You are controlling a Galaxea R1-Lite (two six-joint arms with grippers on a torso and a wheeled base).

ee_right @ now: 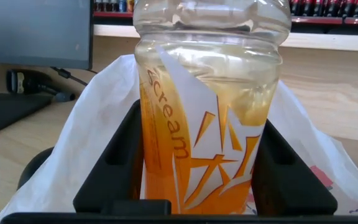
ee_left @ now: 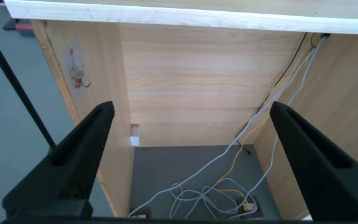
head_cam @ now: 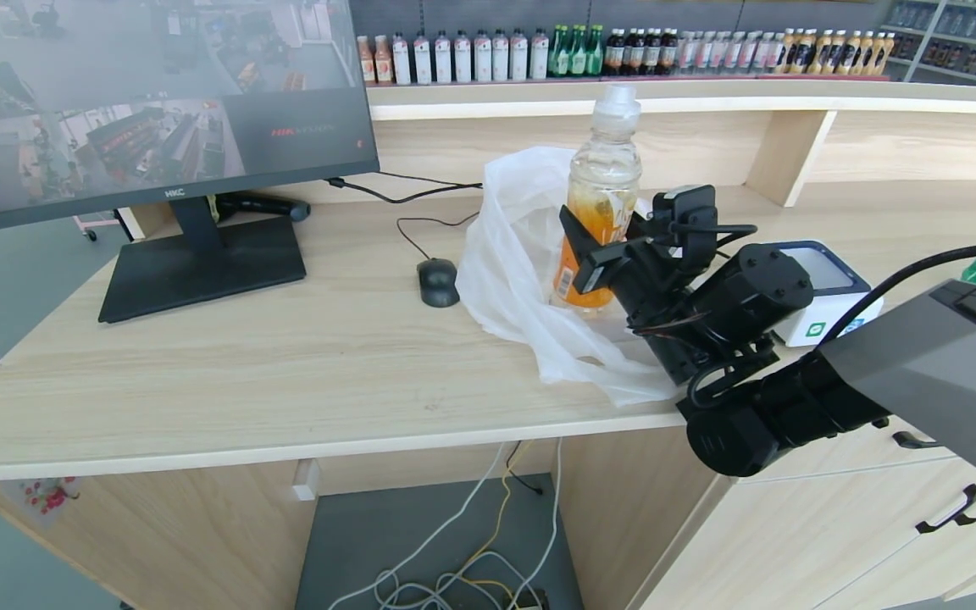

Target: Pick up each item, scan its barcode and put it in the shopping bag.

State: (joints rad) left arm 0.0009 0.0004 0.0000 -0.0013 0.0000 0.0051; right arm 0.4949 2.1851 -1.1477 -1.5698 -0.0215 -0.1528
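The right gripper [head_cam: 608, 241] is clamped on the lower half of a drink bottle [head_cam: 603, 174], one black finger [head_cam: 578, 230] on each side of the label. In the right wrist view the gripper [ee_right: 204, 171] presses flat against the label from both sides. The drink bottle [ee_right: 210, 93] is clear ribbed plastic with a white cap. Its upper part shows pale liquid; below that an orange wrap with white slanted shapes carries a barcode low on the side facing the monitor. It stands upright with its base at the mouth of the white plastic shopping bag [head_cam: 512, 254], which lies crumpled on the wooden counter [head_cam: 285, 364]; whether the base rests on the film I cannot tell. Just beside the bag on the robot's right sits a white box scanner [head_cam: 827, 280]; on the other side lies a black mouse [head_cam: 438, 281], and farther off stands a monitor [head_cam: 158, 93]. The left gripper [ee_left: 191, 155] hangs below the counter edge, fingers spread wide, with loose cables [ee_left: 210, 193] on the floor behind it.
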